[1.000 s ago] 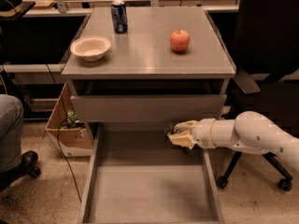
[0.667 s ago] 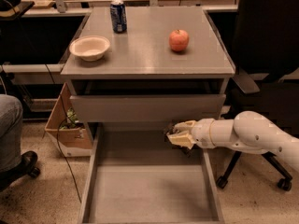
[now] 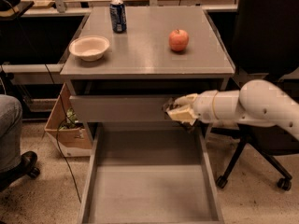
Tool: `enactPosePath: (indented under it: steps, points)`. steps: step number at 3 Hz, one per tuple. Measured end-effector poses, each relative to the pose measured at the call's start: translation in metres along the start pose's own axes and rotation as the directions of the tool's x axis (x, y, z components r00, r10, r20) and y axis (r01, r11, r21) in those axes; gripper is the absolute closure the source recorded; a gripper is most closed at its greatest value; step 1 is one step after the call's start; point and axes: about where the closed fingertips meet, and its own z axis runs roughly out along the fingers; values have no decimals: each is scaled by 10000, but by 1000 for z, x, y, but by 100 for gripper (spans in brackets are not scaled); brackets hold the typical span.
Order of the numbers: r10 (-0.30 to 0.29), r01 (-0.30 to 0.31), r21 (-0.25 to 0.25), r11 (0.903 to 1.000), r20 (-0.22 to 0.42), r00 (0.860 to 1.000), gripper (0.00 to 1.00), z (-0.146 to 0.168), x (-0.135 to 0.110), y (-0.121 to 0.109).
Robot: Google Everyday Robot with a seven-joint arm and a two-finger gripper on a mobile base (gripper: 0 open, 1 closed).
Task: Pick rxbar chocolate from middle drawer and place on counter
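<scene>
cardboard box (image 3: pixel 70 130): on floor, L of cabinet, plant bits inside. Not involved.
bowl (image 3: pixel 88 47): pale, upright, front-L of the counter (image 3: pixel 140 55). Unmoved vs 1 s ago.
soda can (image 3: pixel 117 16): upright, back of counter, behind and R of bowl. Unmoved.
upper drawer front (image 3: pixel 119 108): tall plain panel under the counter, looks pushed in.
middle drawer (image 3: pixel 149 185): pulled right out toward camera. Floor bare as far as seen, no bar lying on it.
apple (image 3: pixel 179 40): red, R-centre of counter, well apart from can and bowl. Unmoved.
gripper (image 3: pixel 179 111): at R end of upper drawer front, above back-R corner of middle drawer, below counter lip. Open or closed: closed.
rxbar chocolate: not plainly seen. Dark sliver (image 3: pixel 168 107) at gripper tip may be the wrapper; prob. in the gripper, since the drawer shows none.
change: gripper was lower 1 s ago, down near drawer's back-R wall; now up at panel height. Arm (image 3: pixel 261 108) up with it, reaching in from R. Nothing else shifted.
meaning: reads as lift-out after the pick, pick likely done, place not yet done. Next needs more height to clear the counter's front edge, then travel in over it.
free spot: front-centre of counter between bowl and apple looks usable.
risk: clipping counter lip from below; bar slipping if the hold is thin.
office chair (image 3: pixel 254 164): behind arm, far R, clear of the path.
</scene>
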Motion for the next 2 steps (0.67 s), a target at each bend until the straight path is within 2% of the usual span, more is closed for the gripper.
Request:
enactPosePath:
  steps: [1,2]
  points:
    - [-712,711,444,9965,10,9975,100,-28,-53,-7]
    - [-1508,1506,897,9845,-47,9886,100,-52,-100,-10]
